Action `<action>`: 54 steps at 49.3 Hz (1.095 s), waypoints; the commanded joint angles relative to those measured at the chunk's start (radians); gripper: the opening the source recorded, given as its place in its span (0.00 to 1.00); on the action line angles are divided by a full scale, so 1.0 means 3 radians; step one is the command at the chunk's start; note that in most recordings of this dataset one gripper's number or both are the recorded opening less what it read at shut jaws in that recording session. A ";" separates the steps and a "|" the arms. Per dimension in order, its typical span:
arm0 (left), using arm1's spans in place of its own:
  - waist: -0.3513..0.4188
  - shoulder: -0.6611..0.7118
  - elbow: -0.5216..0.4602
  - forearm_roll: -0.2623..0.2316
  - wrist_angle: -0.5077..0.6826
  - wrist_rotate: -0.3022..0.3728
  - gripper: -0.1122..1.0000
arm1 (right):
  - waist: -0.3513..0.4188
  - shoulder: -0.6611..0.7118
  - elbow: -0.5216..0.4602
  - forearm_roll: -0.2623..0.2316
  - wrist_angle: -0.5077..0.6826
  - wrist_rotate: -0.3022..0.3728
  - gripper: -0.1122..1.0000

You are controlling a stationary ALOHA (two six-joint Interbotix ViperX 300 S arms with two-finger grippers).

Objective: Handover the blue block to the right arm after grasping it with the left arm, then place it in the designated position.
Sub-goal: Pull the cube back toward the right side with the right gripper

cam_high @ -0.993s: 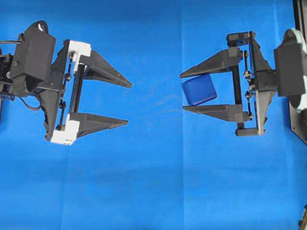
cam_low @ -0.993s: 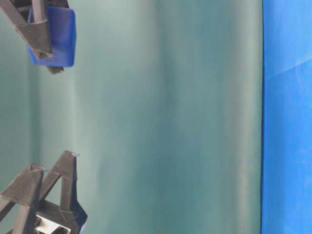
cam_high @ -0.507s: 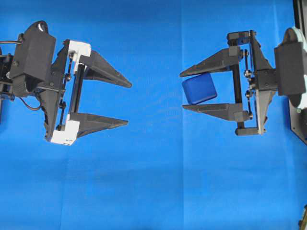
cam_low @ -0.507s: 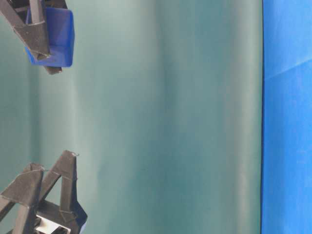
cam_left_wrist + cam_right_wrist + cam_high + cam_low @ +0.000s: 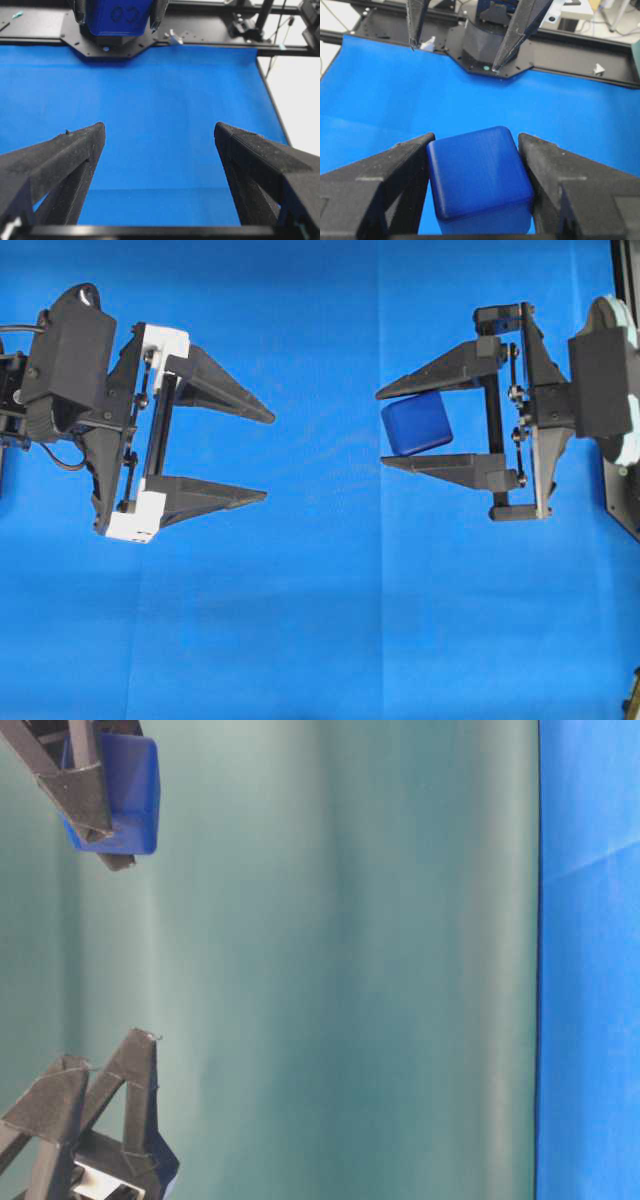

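Overhead, the right gripper clamps the blue block near its fingertips; the left gripper stands spread and empty, well apart. Right wrist view: block squeezed between both fingers. Handover judged complete; placement next, requiring descent to the blue cloth.

Pointed black fingers (white rail blocks)

blue cloth; teal backdrop

Dark-blue block over brighter blue cloth; black end effectors.
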 commanded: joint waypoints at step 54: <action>-0.0005 -0.0031 -0.0061 0.0000 -0.0015 0.0000 0.94 | 0.0281 0.0036 -0.0164 0.0660 0.1365 -0.0010 0.51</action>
